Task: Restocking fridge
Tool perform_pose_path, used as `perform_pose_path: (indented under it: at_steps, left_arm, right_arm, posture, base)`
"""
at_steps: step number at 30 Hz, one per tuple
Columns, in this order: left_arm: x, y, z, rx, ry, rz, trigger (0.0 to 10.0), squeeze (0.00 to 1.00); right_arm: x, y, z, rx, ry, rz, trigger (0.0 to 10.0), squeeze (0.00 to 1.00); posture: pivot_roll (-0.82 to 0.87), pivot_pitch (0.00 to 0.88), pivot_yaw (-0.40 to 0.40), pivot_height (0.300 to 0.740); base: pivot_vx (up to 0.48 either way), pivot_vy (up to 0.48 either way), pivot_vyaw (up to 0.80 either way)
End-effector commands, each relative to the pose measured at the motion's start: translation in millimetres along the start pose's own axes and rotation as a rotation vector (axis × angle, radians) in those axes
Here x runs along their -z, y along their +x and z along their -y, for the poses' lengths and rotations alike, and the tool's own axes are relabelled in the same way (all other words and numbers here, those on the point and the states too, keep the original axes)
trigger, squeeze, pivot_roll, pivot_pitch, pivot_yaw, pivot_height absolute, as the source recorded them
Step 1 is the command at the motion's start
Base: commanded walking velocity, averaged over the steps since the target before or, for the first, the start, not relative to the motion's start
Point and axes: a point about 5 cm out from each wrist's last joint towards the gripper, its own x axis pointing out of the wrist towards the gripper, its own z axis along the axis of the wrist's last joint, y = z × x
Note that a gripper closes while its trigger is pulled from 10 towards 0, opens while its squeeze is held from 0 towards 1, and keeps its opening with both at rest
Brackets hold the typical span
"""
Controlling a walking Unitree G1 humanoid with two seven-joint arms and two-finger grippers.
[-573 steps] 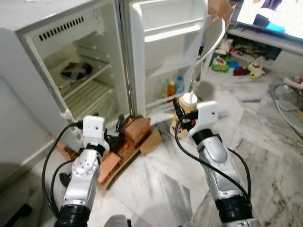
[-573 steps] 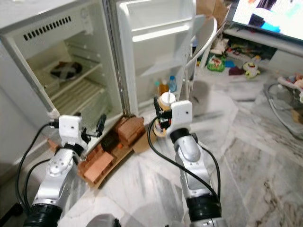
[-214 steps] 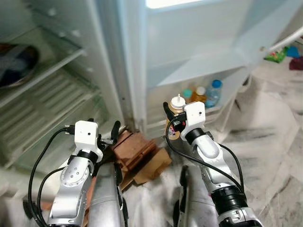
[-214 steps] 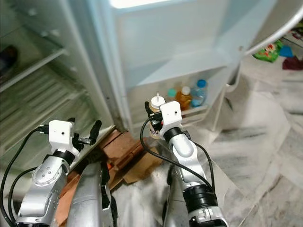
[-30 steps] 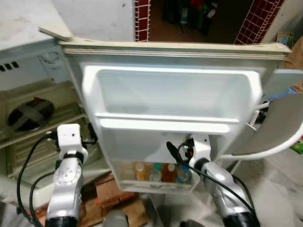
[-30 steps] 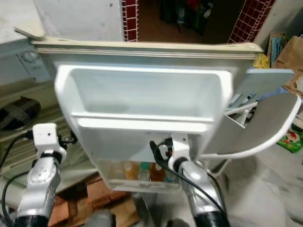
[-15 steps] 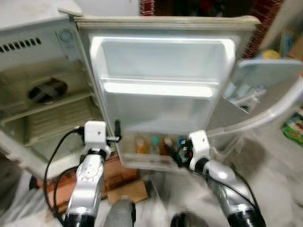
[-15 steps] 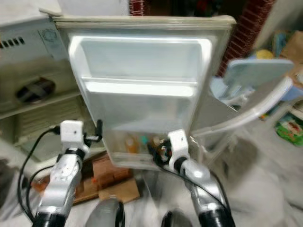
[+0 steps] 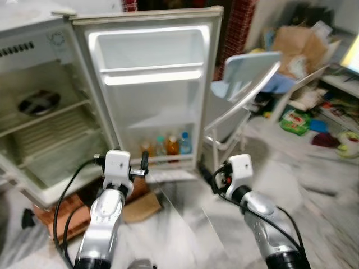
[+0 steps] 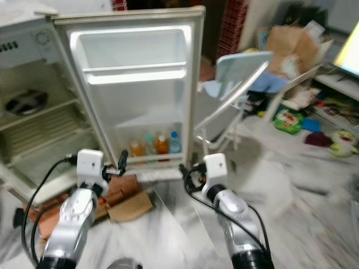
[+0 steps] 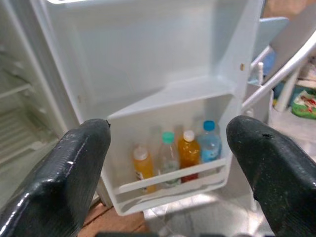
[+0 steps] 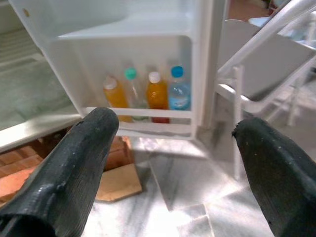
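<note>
Grippers — left gripper [image 11: 165,148], right gripper [image 12: 173,133] — spread wide, empty, facing fridge door [image 9: 151,84].

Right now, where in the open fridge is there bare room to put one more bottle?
The upper door shelf is bare across its whole width. The wire rack in the cabinet, below the dark dish, also looks free. The bottom door shelf is crowded: four bottles stand side by side, with only a small gap at its hinge end.

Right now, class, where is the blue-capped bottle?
In the right wrist view the blue-capped bottle stands in the fridge door's bottom shelf, at the row's outer end beside an orange bottle.
</note>
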Motion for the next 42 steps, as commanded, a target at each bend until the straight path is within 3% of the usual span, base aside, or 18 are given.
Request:
perform_pose_path:
  at_steps: [1,2,3,6,8,10,13,17,23,36,42]
  left_arm:
    - [-4,3.9,2.3,0.003,-0.003,0.016,10.0,0.0]
    - [-4,4.9,0.4,-0.01,-0.014,0.014,10.0,0.0]
    - [-3,5.2,-0.7,-0.018,-0.016,0.009,10.0,0.0]
    - [-4,5.5,-3.8,-0.022,-0.041,0.032,10.0,0.0]
    - [-2,5.4,-5.5,-0.022,-0.014,0.025,10.0,0.0]
    - [-2,6.3,-4.1,-0.01,-0.024,0.03,10.0,0.0]
    - [-2,8.3,-3.7,-0.016,-0.006,0.02,10.0,0.0]
    - [1,10.2,-5.1,-0.035,0.007,0.005,10.0,0.0]
    - [2,12.6,-10.6,-0.058,0.029,-0.001,10.0,0.0]
    - [4,12.6,-10.3,-0.069,0.034,-0.005,10.0,0.0]
    - [3,14.6,-11.1,-0.073,0.031,-0.002,10.0,0.0]
  right_arm:
    - [-13,2.8,6.7,0.024,-0.005,0.051,10.0,0.0]
    - [-16,1.1,8.6,0.002,0.066,0.085,10.0,0.0]
    - [-18,0.8,8.8,-0.004,0.073,0.094,10.0,0.0]
    - [-19,2.6,12.3,0.039,0.018,0.091,10.0,0.0]
    - [-20,5.0,11.9,0.051,0.022,0.094,10.0,0.0]
    - [-27,8.9,6.7,0.05,-0.082,0.134,10.0,0.0]
    - [-32,10.8,2.6,0.037,-0.093,0.168,10.0,0.0]
    - [-43,12.1,-9.3,-0.092,-0.02,0.187,10.0,0.0]
    - [-63,12.0,-13.9,-0.107,0.002,0.312,10.0,0.0]
    - [-66,10.8,-11.3,-0.112,-0.006,0.329,10.0,0.0]
    - [-67,9.1,-14.3,-0.135,-0.022,0.353,10.0,0.0]
  posture:
    - [0.05,0.0,0.014,0.74]
    - [0.05,0.0,0.013,0.74]
    - [0.05,0.0,0.014,0.74]
    - [0.05,0.0,0.014,0.74]
    - [0.05,0.0,0.015,0.74]
    - [0.05,0.0,0.015,0.74]
    - [0.04,0.0,0.015,0.74]
    - [0.04,0.0,0.014,0.74]
    - [0.04,0.0,0.009,0.74]
    - [0.04,0.0,0.011,0.74]
    - [0.04,0.0,0.011,0.74]
  base:
    - [0.255,-0.405,0.0]
    - [0.307,-0.368,0.0]
    - [0.33,-0.322,0.0]
    - [0.0,0.0,0.0]
    - [0.0,0.0,0.0]
    - [0.12,-0.161,0.0]
    - [0.161,-0.384,0.0]
    - [0.299,-0.37,0.0]
    - [0.338,-0.337,0.0]
    - [0.414,-0.136,0.0]
    - [0.448,0.0,0.78]
